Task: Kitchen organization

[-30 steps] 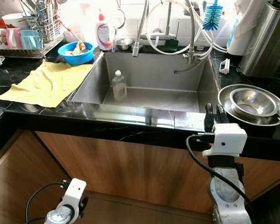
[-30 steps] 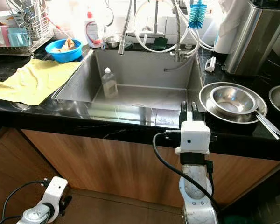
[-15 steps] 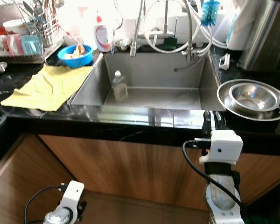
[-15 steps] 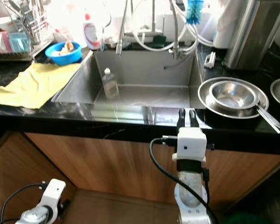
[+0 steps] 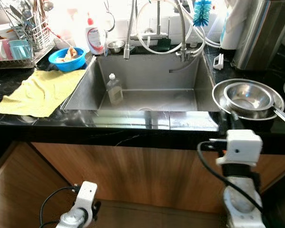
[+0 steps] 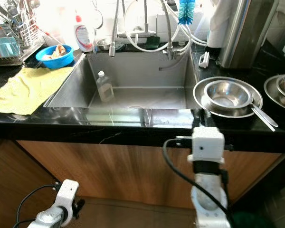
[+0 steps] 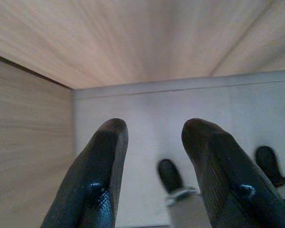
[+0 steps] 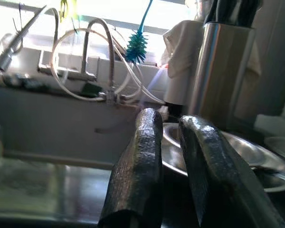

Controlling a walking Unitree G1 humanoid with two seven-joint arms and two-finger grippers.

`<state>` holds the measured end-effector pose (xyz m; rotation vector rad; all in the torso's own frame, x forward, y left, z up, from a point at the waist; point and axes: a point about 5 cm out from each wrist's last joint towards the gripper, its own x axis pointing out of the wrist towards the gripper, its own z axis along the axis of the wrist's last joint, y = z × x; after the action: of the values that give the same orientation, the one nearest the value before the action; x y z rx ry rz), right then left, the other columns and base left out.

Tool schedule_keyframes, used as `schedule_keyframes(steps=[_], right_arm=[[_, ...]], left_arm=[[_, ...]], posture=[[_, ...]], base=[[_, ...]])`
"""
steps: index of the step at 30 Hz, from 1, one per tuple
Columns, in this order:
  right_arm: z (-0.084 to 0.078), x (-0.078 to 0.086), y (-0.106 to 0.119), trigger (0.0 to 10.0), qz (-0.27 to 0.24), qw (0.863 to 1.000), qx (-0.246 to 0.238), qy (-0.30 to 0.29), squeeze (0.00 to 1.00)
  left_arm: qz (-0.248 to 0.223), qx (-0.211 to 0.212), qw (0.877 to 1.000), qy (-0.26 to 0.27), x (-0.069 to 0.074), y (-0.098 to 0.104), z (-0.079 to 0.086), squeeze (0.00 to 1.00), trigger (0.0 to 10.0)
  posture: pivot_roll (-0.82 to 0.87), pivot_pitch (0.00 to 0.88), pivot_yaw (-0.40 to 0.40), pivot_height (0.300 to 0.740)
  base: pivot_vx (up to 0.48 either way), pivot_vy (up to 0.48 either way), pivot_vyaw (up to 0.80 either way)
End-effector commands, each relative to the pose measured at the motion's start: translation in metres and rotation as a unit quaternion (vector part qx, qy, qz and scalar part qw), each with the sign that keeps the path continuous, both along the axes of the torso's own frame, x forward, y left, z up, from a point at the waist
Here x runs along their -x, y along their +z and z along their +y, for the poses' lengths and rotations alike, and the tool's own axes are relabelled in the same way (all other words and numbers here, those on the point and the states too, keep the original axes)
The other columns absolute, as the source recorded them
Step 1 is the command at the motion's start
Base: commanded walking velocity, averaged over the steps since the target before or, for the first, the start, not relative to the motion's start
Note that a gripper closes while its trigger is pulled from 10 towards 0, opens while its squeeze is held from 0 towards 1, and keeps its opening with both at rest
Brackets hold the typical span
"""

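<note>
The right gripper (image 8: 168, 164) showed its two black fingers nearly together with a narrow gap between them, holding nothing. It was raised at the front edge of the black stone counter (image 5: 133, 124), pointing toward the stacked steel bowls on a round steel plate (image 5: 249, 99) just beyond its fingertips, not touching them. The left gripper (image 7: 152, 156) hung low in front of the wooden cabinet front (image 5: 133, 171), its fingers parted and empty.

Beside the steel bowls lay the stainless steel sink basin (image 5: 147, 88), with a small clear plastic bottle (image 5: 115, 89) standing inside near its left wall. Behind the basin stood a white detergent bottle with a red cap (image 5: 95, 35), a blue bottle brush (image 5: 202, 12) and coiled tap hoses. To the left of the sink a yellow cloth (image 5: 40, 92) lay spread on the counter, a blue plastic bowl (image 5: 66, 56) with scraps sat behind it, and a wire dish rack (image 5: 23, 33) held cups and cutlery.

As I judged it, the organizing had barely begun: nothing was in hand, the bowls, bottle and cloth all lay unsorted, and the bowls looked the likely first pick.
</note>
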<state>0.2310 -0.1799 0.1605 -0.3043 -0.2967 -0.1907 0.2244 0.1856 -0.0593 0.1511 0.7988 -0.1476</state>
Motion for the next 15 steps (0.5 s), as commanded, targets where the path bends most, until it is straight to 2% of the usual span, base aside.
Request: schedule_keyframes(steps=[1,5,9,13,15], right_arm=[[-0.004,0.004,0.005,10.0,-0.001,1.0,-0.008,0.007,0.0],[-0.012,0.001,0.01,10.0,0.015,0.999,0.019,0.042,0.0],[-0.014,-0.005,0.012,10.0,0.017,0.998,0.021,0.053,0.0],[-0.005,-0.02,0.02,10.0,-0.001,0.998,0.008,0.065,0.0],[-0.004,-0.023,0.021,10.0,-0.005,0.998,0.002,0.066,0.0]], left_arm=[[0.012,0.002,1.0,0.016,0.008,-0.005,0.001,0.0,10.0],[0.016,0.016,0.999,0.03,0.017,-0.011,-0.008,0.0,10.0],[0.018,0.023,0.999,0.045,0.023,-0.015,-0.012,0.0,10.0],[0.014,0.03,0.998,0.048,0.024,-0.015,-0.015,0.0,10.0],[0.012,0.027,0.999,0.039,0.022,-0.014,-0.015,0.0,10.0]], posture=[[-0.28,0.0,0.01,0.74],[-0.26,0.0,-0.043,0.74],[-0.21,0.0,-0.086,0.74],[-0.17,0.0,-0.051,0.74],[-0.17,0.0,-0.048,0.74]], base=[[0.0,0.0,0.0],[0.0,0.0,0.0],[0.0,0.0,0.0],[0.0,0.0,0.0],[0.0,0.0,0.0]])
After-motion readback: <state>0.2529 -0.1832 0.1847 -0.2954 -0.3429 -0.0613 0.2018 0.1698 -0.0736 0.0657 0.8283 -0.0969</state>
